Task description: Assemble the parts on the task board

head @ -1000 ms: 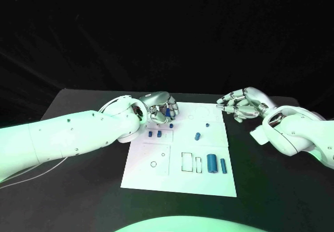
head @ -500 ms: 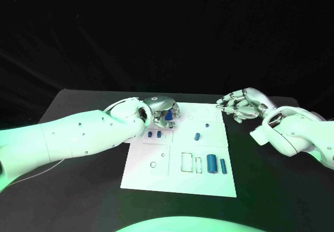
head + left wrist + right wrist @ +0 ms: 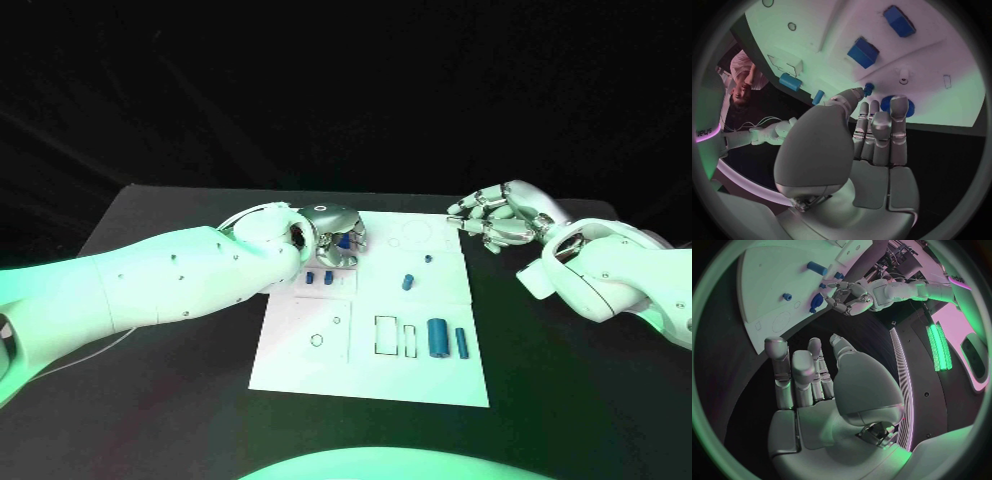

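Observation:
The white task board (image 3: 372, 362) lies mid-table. My left hand (image 3: 335, 236) hangs over its far left corner. In the left wrist view its fingers (image 3: 881, 122) are bent, their tips laid over a round blue part (image 3: 907, 107) on the board (image 3: 836, 25). The thumb tip is beside a small blue peg (image 3: 869, 89). Nothing is pinched. Two blue blocks (image 3: 319, 277) lie just nearer me. My right hand (image 3: 498, 218) hovers off the board's far right corner, fingers loosely apart and holding nothing (image 3: 823, 405).
Two small blue pieces (image 3: 410, 281) lie on the right half of the board. Two long blue cylinders (image 3: 437, 338) sit by rectangular outlines at the near right. A ring (image 3: 317, 340) is marked near left. Black table (image 3: 159, 400) surrounds the board.
My left hand has turned its back upward and sunk toward the board's far left corner, the blue part lying under its fingers. The right hand has stayed put.

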